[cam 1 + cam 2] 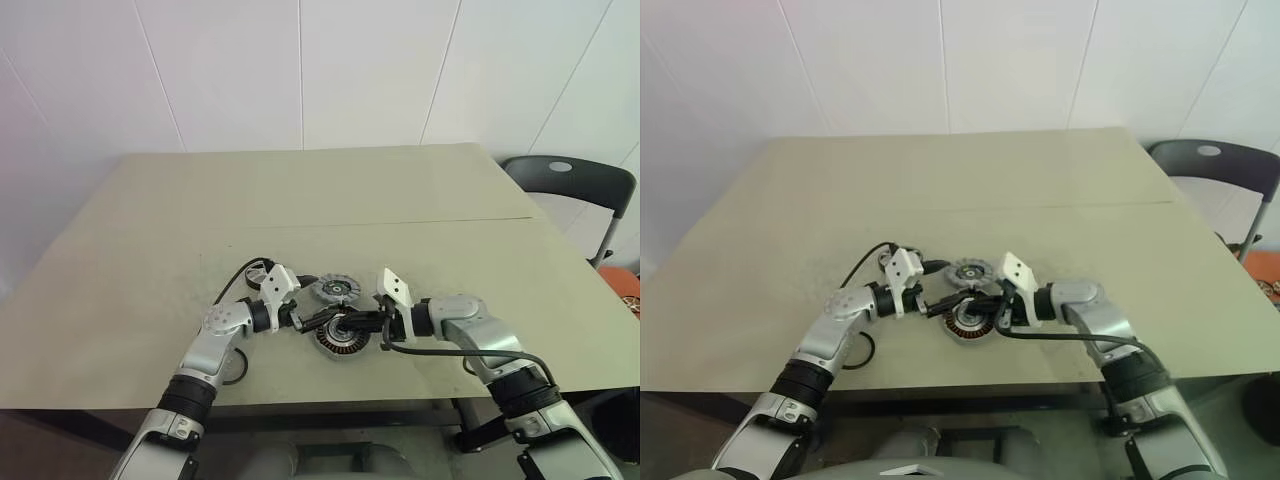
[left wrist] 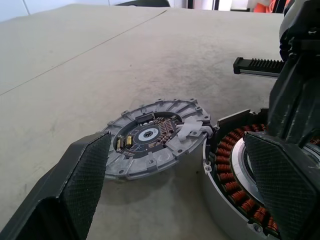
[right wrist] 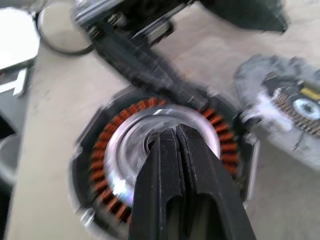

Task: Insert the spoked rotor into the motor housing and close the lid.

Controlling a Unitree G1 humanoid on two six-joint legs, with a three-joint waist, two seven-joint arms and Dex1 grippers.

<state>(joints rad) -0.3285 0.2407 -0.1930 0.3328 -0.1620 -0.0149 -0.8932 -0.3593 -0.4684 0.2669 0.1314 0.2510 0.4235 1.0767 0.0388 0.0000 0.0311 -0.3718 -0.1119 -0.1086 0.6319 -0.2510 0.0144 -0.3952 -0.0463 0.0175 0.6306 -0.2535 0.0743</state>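
The motor housing (image 1: 338,340), a silver cup with copper windings (image 3: 100,160) around a silver hub, lies near the table's front edge. The lid (image 2: 150,137), a grey disc with a ribbed rim, lies tilted just behind it, touching its rim. My left gripper (image 1: 320,321) is open, one finger (image 2: 75,185) beside the lid and the other (image 2: 285,185) over the housing's windings. From the other side, my right gripper (image 3: 175,137) is shut with nothing in it, tips over the housing's hub. The spoked rotor lies just behind my left gripper.
A black cable (image 1: 235,275) loops on the table (image 1: 300,190) by my left wrist. A seam crosses the table's middle. A dark chair (image 1: 572,185) stands past the far right corner. The front edge lies close below the housing.
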